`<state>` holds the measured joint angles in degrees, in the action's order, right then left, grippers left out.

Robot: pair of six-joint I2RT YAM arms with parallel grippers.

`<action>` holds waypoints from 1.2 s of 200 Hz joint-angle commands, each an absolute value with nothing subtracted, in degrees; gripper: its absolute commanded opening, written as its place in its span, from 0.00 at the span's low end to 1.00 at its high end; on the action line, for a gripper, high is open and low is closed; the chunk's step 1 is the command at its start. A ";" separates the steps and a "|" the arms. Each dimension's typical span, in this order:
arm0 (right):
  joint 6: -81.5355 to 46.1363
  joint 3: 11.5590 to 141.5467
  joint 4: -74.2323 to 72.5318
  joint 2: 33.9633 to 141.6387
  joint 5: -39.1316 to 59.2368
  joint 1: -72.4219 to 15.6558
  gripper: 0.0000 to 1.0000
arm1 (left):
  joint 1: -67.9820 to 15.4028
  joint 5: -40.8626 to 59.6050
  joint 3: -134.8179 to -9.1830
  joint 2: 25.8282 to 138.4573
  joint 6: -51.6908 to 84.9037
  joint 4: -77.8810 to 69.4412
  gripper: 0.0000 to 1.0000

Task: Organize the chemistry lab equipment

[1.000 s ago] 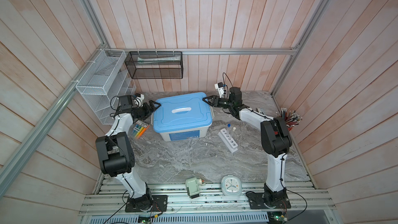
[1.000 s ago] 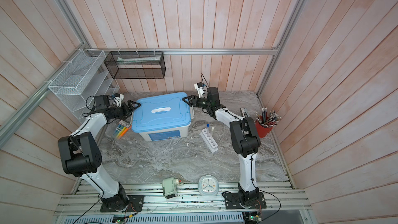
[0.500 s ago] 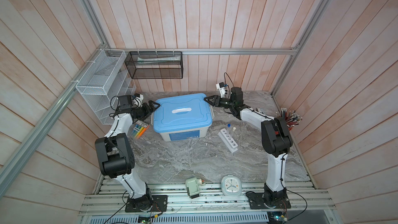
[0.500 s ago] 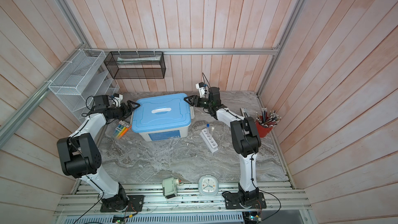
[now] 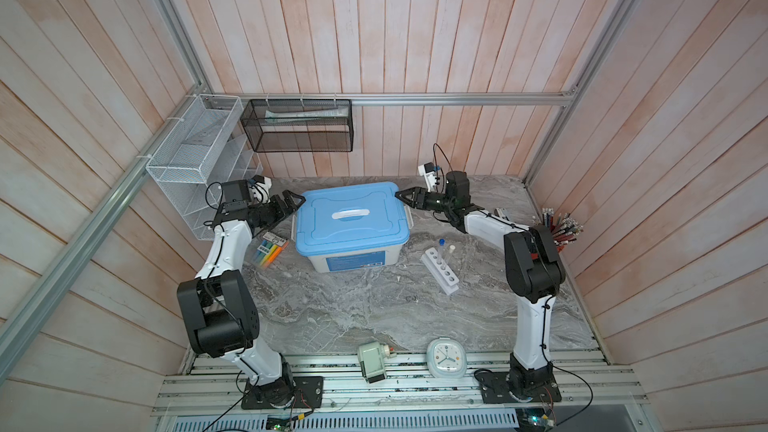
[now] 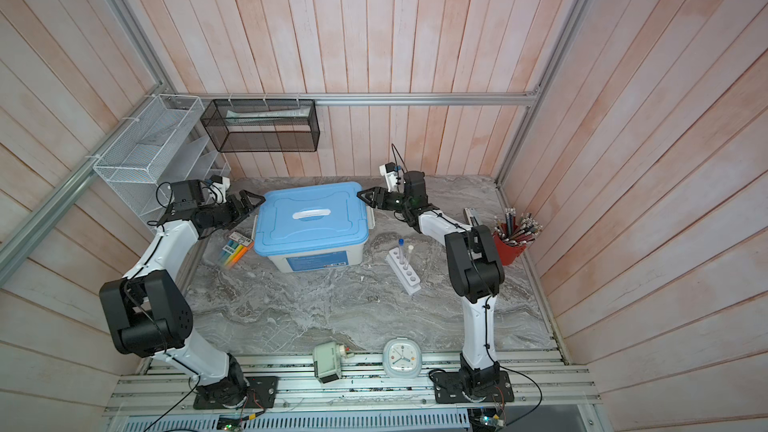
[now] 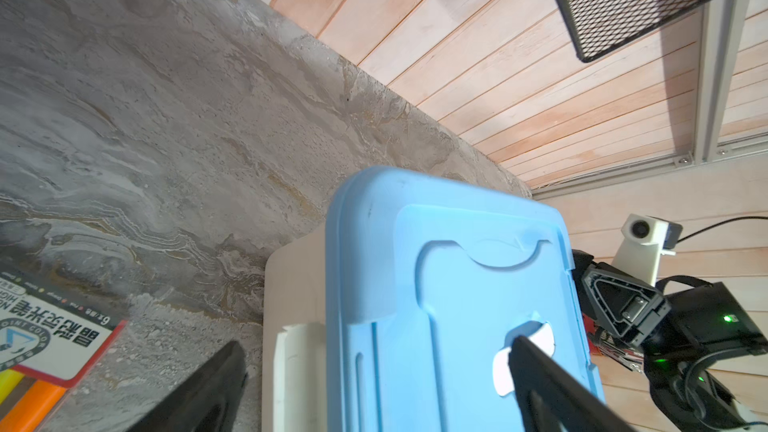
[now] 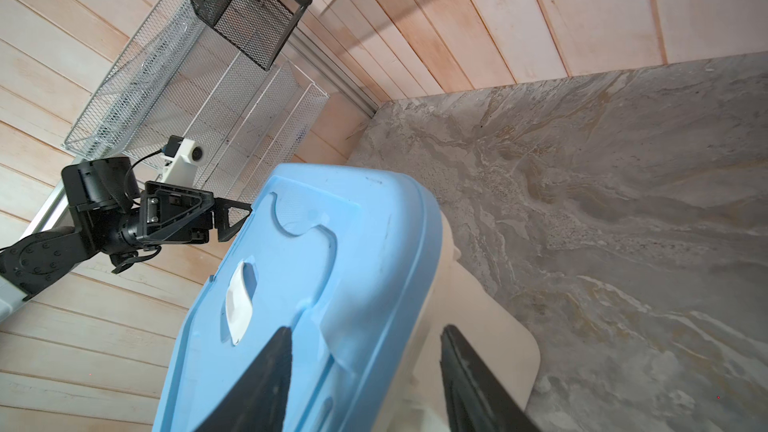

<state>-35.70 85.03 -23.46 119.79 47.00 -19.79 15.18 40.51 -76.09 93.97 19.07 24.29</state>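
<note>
A white six-hole rack (image 5: 439, 270) (image 6: 404, 271) lies on the marble table, right of a white storage box with a blue lid (image 5: 351, 218) (image 6: 309, 218). A blue-capped tube (image 5: 441, 243) and a white-capped tube (image 5: 451, 250) stand in the rack. My left gripper (image 5: 297, 197) (image 7: 376, 347) is open, its fingers straddling the lid's left edge and the white latch there. My right gripper (image 5: 401, 196) (image 8: 366, 329) is open at the lid's right edge, one finger over the lid and the other outside the white latch flap. Whatever is inside the box is hidden.
A red cup of pencils (image 5: 557, 228) stands by the right wall. A pack of highlighters (image 5: 270, 251) lies left of the box. A pale clock (image 5: 446, 357) and a small green device (image 5: 372, 361) sit at the front edge. A white wire shelf (image 5: 195, 151) and a black mesh basket (image 5: 299, 126) hang at the back.
</note>
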 commanded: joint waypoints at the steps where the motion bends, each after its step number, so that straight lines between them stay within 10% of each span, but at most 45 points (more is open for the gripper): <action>1: -33.74 84.41 -22.51 117.55 46.88 -19.16 0.59 | 14.32 37.87 -75.54 90.23 16.92 26.00 1.00; 133: -10.69 90.48 9.43 107.42 20.39 -24.91 0.61 | -3.20 23.66 -74.47 87.51 15.36 26.81 1.00; 240: -14.68 85.50 5.48 104.74 26.95 -22.68 0.69 | -10.28 17.33 -75.25 86.37 13.36 27.90 1.00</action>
<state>-14.44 86.78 6.15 107.24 24.18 -23.11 -7.90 20.60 -74.87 87.26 15.05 27.38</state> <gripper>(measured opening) 0.681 0.998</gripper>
